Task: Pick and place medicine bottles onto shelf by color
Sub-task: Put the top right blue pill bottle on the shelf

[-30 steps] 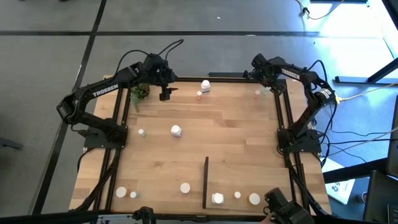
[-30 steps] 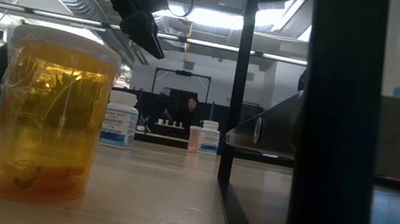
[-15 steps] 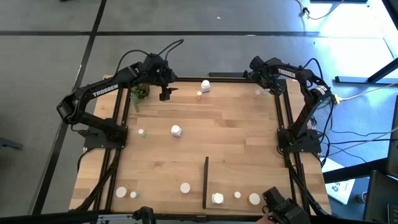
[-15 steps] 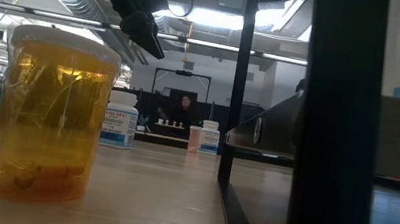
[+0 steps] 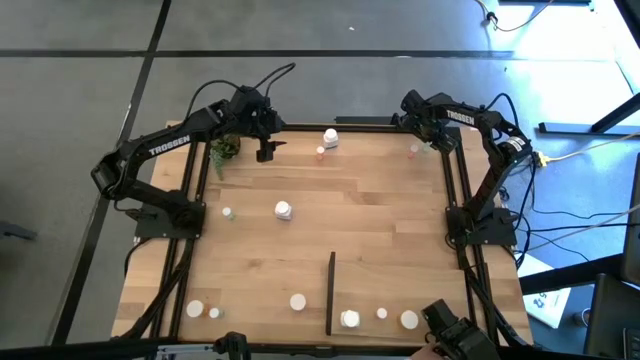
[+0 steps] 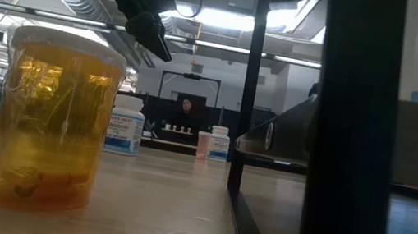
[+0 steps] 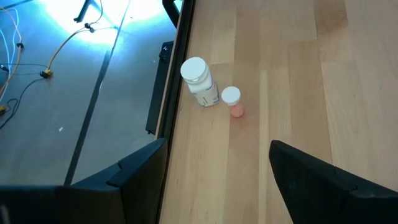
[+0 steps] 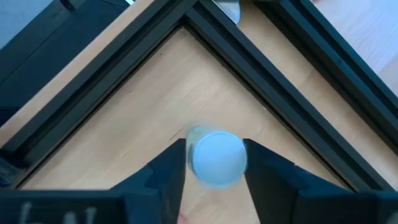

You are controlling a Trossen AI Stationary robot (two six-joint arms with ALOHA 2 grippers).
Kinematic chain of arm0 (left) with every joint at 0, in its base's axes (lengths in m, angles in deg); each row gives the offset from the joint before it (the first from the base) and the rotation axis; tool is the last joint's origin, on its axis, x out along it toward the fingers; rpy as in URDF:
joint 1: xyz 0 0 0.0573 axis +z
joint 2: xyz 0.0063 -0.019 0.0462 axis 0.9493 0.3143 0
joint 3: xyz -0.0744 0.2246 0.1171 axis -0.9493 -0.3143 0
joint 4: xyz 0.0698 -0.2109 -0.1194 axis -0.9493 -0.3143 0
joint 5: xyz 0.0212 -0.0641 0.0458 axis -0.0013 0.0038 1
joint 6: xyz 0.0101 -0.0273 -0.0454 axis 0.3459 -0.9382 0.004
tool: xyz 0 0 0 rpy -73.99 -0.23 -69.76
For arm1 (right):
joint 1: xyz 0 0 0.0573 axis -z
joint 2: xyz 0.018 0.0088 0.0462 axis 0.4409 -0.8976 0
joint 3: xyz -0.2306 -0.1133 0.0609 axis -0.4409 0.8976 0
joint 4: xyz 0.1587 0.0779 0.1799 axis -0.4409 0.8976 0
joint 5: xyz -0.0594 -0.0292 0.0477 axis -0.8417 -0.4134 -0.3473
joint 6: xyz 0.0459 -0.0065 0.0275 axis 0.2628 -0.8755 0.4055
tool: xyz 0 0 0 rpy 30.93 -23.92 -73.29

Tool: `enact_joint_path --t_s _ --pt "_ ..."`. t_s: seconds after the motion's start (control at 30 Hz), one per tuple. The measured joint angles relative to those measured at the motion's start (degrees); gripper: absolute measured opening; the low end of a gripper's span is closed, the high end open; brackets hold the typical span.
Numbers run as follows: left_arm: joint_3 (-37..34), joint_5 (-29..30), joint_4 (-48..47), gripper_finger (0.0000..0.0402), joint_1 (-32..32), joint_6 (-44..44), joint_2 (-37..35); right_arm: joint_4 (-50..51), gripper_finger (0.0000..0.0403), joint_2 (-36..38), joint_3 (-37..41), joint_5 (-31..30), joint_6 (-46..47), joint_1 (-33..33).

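Observation:
My right gripper [image 5: 428, 143] is low in the table's far right corner, shut on a small pale green bottle with a pale cap [image 8: 217, 158]. A small pinkish bottle [image 5: 414, 150] stands beside it. My left gripper [image 5: 265, 152] hangs open and empty above the far left of the table [image 7: 217, 180]. Ahead of it stand a large white bottle [image 7: 199, 82] and a small pinkish one [image 7: 232, 101]. More bottles stand at mid-table [image 5: 283, 210] and along the near edge. The shelf's black strip [image 5: 331, 293] stands near the front, with its panel [image 5: 395, 295] to the right. My right gripper pinches the pale green bottle between its two fingers [image 8: 168, 171], at the sides just under the cap [image 8: 193, 140]. The fingers come from above, pointing down. The bottle stands upright in the corner of the table; whether its base is still on the wood does not show.
Black frame rails [image 8: 273, 74] meet in a corner close around the right gripper. A small green plant [image 5: 224, 148] sits by the left arm. An amber bottle [image 6: 55, 119] stands at the near edge. Three bottles [image 5: 381, 314] stand on the shelf panel.
My right gripper has sunk a little, over the corner bottle, then held still.

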Motion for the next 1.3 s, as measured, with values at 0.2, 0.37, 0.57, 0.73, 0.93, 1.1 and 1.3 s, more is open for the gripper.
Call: enact_joint_path --t_s 0.2,0.37,0.57,0.73,0.93,1.1,1.3 --pt "-0.02 0.0 0.0 0.0277 0.0 0.0 0.0 -0.16 0.0123 0.0 0.0 -0.38 -0.02 0.01" --pt "-0.02 0.0 0.02 0.0277 0.0 0.0 0.0 -0.16 0.013 0.0 0.0 -0.38 -0.02 0.01" --pt "-0.02 0.0 0.02 0.0277 0.0 0.0 0.0 -0.08 0.0125 0.03 0.0 -0.26 -1.73 -0.49" --pt "-0.02 0.0 0.0 0.0277 0.0 0.0 0.0 0.27 0.0124 0.33 0.0 0.84 -3.42 -2.23" --pt "-0.02 0.0 0.01 0.0277 -0.02 0.0 0.0 1.15 0.0124 2.51 0.0 1.4 -5.36 -4.61" --pt "-0.02 0.0 0.0 0.0277 0.0 0.0 0.0 2.58 0.0123 5.12 -0.02 0.88 -6.71 -6.95" --pt "-0.02 0.0 0.0 0.0277 0.0 0.0 0.0 4.79 0.0123 9.05 -0.04 -0.93 -6.75 -9.12"
